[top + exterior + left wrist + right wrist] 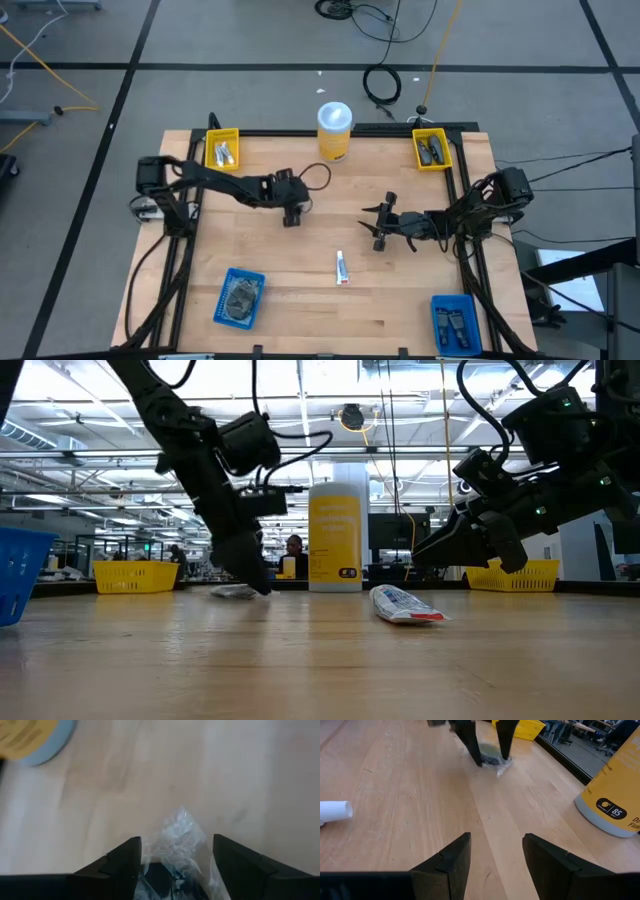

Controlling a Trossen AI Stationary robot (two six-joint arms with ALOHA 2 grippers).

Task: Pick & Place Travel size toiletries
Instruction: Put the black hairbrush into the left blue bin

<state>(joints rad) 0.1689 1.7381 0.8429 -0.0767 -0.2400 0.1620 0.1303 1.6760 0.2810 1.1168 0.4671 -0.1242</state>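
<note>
A dark round disc in a clear crinkled wrapper point(172, 870) lies flat on the wood at the table's middle and also shows in the right wrist view point(492, 759) and the low view point(235, 592). My left gripper point(292, 214) point(177, 840) is open and points down. Its fingertips are at the tabletop, one on either side of the wrapper. A white tube with a red end point(341, 267) point(405, 605) lies on its side nearer the near edge. My right gripper point(375, 227) point(495, 840) is open, raised above the wood right of the tube, and faces the left gripper.
The big yellow canister with a white lid point(334, 130) stands at the far edge. Yellow bins point(222, 150) point(432, 148) holding small items sit at the far corners. Blue bins point(240, 297) point(455, 322) sit near the near edge. Bare wood lies between the two grippers.
</note>
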